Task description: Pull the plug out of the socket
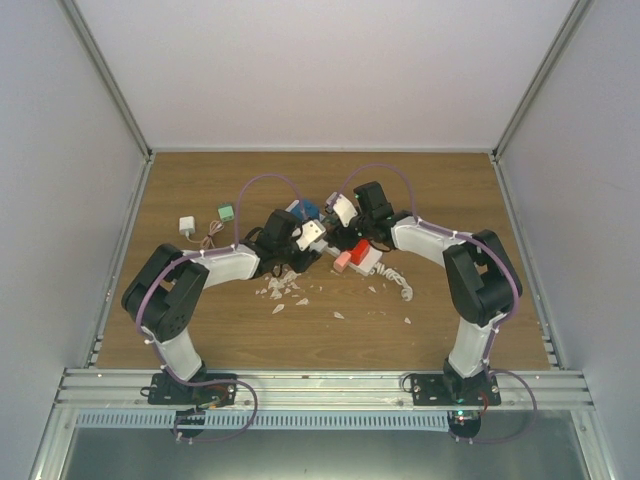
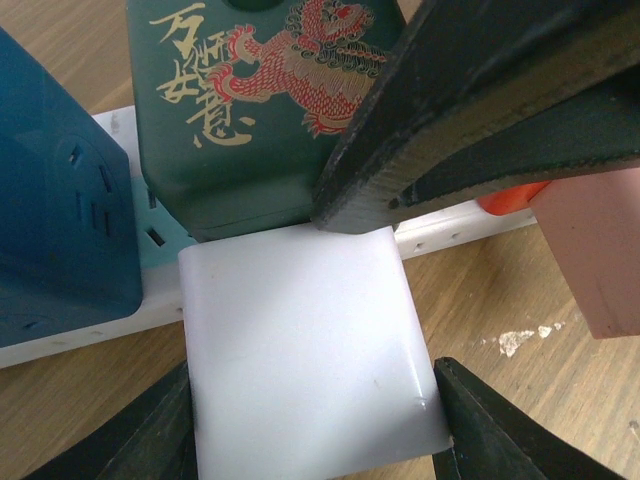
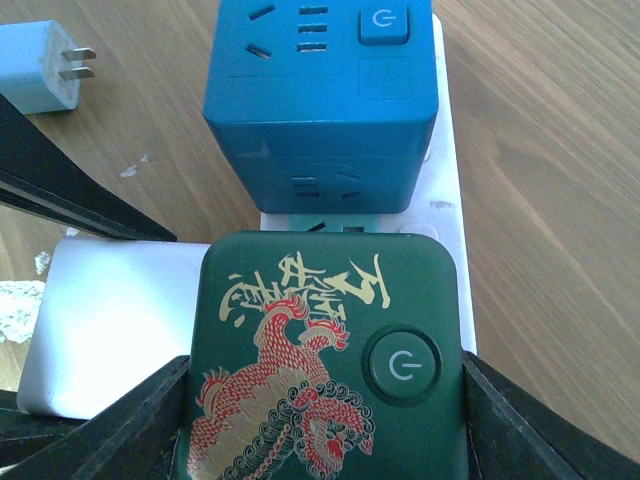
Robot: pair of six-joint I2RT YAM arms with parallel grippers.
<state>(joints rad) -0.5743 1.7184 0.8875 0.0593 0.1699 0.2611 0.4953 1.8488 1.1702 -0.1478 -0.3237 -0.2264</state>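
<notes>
Bracketing the white plug, the left gripper stands half-closed with a finger along each side; whether it actually presses cannot be told. The right gripper is clamped on the green cube, which sits on the socket mid-tabletop. The socket's long axis runs diagonally from far-left to near-right. The plug sits against the cube's side nearer the left arm, so the pull probably goes that way.

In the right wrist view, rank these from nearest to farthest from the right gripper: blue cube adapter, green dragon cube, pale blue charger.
1. Green dragon cube, between the fingers.
2. Blue cube adapter, just beyond, on the strip.
3. Pale blue charger, far left, on the table.
</notes>
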